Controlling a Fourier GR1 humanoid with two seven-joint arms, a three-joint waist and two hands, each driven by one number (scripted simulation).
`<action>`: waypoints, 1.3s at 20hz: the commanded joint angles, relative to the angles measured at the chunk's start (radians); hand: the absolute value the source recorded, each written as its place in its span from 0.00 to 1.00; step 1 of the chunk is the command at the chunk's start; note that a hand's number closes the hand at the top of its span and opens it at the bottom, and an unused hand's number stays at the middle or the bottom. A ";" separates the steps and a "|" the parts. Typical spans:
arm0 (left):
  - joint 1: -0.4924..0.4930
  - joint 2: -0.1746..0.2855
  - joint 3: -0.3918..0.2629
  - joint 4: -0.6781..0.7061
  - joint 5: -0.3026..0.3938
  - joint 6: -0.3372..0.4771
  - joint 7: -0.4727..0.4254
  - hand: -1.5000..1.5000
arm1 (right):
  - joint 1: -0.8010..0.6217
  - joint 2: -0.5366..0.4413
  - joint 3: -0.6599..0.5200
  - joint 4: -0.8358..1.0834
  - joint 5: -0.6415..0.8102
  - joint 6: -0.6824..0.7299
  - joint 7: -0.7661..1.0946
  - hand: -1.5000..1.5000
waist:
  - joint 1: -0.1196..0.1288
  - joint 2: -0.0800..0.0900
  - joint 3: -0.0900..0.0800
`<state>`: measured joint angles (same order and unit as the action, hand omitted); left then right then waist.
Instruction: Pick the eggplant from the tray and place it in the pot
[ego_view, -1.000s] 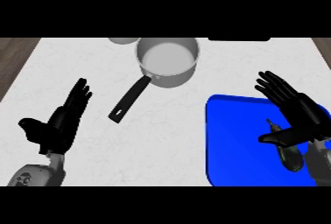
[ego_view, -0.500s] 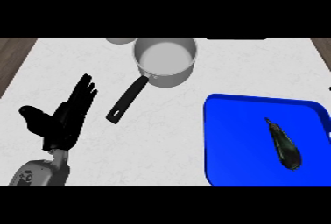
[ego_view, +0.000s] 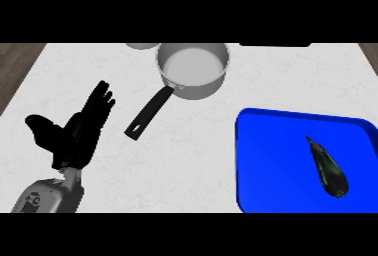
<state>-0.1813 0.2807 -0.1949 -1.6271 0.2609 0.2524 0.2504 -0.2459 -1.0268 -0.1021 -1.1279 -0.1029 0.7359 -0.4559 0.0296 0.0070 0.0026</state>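
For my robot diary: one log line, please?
dark eggplant: lying on blue tray | grey metal pot: empty | left hand: open | right hand: unseen

dark eggplant (ego_view: 327, 168) flat on blue tray (ego_view: 280, 150)

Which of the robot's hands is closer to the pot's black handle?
Left. The left hand rests open just to the left of the handle, not touching it. The right hand is out of view, so its place cannot be told.

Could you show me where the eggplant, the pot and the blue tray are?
eggplant (ego_view: 327, 169): head view, middle of its dark body.
pot (ego_view: 198, 92): head view, its near outer wall.
blue tray (ego_view: 273, 160): head view, bare floor left of the eggplant.
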 joint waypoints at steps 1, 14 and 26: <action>0.020 -0.013 -0.002 -0.007 -0.011 0.006 -0.016 0.50 | -0.030 -0.049 0.088 0.048 0.107 0.150 -0.149 0.00 | 0.008 0.002 0.000; 0.016 -0.021 0.020 -0.013 -0.028 -0.018 0.001 0.50 | -0.165 0.032 0.292 0.118 0.224 0.128 -0.031 0.00 | -0.008 -0.002 -0.002; 0.057 -0.030 0.056 -0.030 -0.044 -0.052 0.005 0.50 | -0.182 0.088 0.354 0.199 0.370 0.032 -0.082 0.00 | -0.018 -0.005 -0.002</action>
<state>-0.1470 0.2469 -0.1642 -1.6651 0.2118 0.2284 0.2869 -0.4078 -0.9749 0.2534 -0.9849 0.2448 0.6907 -0.4594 0.0115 0.0023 0.0006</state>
